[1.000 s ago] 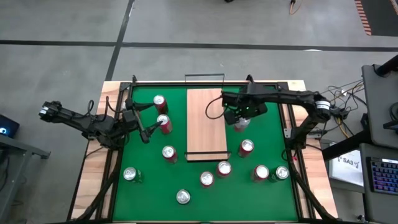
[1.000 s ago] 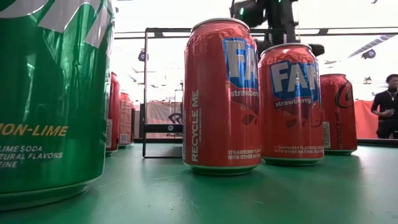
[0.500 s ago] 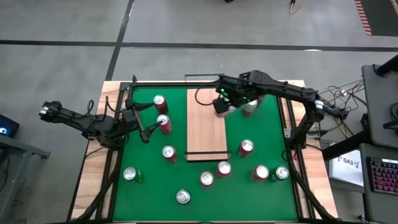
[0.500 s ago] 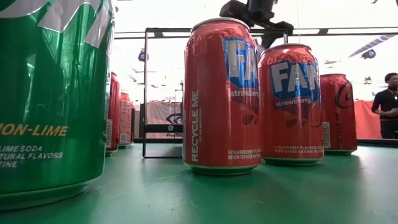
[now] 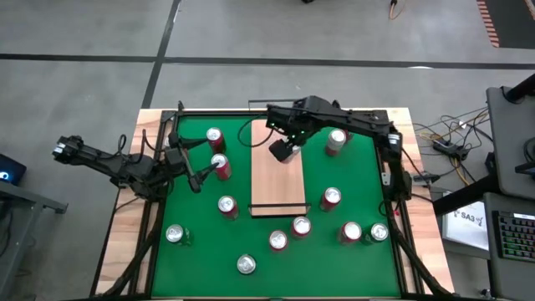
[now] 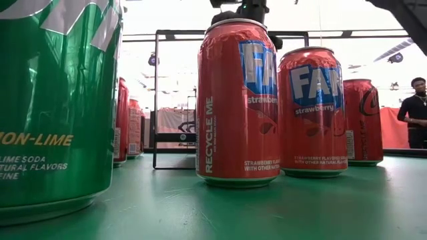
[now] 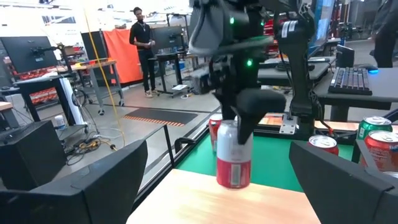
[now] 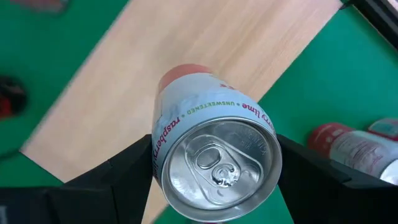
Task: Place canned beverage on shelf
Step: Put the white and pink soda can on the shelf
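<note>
The shelf is a pale wood-grain board lying on the green mat, with a thin black rail at its far end. Over its far half my right gripper is shut on a white and red can. The right wrist view looks down on that can's silver top with the shelf below. My left gripper stands open and level at the mat's left, beside a red can and touching nothing. My right gripper pinches the can's side wall just under the top rim between its two fingers, one on each side. The fingers come steeply from above, pointing down. The can hangs below them, close to upright, over the shelf's board.
Several cans stand on the mat: two right of the shelf's far half, a group at the near right, others near the front and left. Large cans fill the low view. A person stands beyond the table.
My right gripper has risen and gone toward the table's left edge with the can, from the mat right of the shelf to above the shelf's far half. Its wrist has rolled on the way. The can has stayed in the hold, lifted clear of the mat.
</note>
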Controlling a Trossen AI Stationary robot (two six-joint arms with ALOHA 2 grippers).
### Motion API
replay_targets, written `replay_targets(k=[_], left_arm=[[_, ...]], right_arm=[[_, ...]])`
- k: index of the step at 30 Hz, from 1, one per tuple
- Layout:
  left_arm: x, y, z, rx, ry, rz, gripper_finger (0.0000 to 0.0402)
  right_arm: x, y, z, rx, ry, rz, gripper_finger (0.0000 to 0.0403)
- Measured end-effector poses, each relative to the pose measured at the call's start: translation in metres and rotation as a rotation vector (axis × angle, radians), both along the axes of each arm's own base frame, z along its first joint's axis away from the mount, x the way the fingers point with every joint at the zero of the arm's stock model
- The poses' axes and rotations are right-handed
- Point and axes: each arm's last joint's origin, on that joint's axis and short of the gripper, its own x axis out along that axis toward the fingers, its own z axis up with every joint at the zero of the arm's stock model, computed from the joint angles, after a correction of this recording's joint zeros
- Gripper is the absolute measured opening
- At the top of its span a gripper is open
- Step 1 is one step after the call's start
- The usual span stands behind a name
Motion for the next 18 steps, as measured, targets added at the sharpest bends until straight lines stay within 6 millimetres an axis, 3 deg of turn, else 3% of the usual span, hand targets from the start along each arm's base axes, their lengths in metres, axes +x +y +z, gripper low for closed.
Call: replay_targets(k=[9, 12, 18], left_arm=[[0.000, 0.000, 0.000, 0.004, 0.002, 0.000, 0.0377], [0.000, 0.000, 0.000, 0.004, 0.003, 0.000, 0.0377], [0.000, 0.000, 0.000, 0.008, 0.006, 0.000, 0.0377]], right_arm=[[0.033, 0.035, -0.026, -0.070, 0.125, 0.512, 0.0273], [0.038, 0.042, -0.032, -0.084, 0.149, 0.591, 0.0273], [0.040, 0.046, -0.036, -0.111, 0.175, 0.592, 0.0273]])
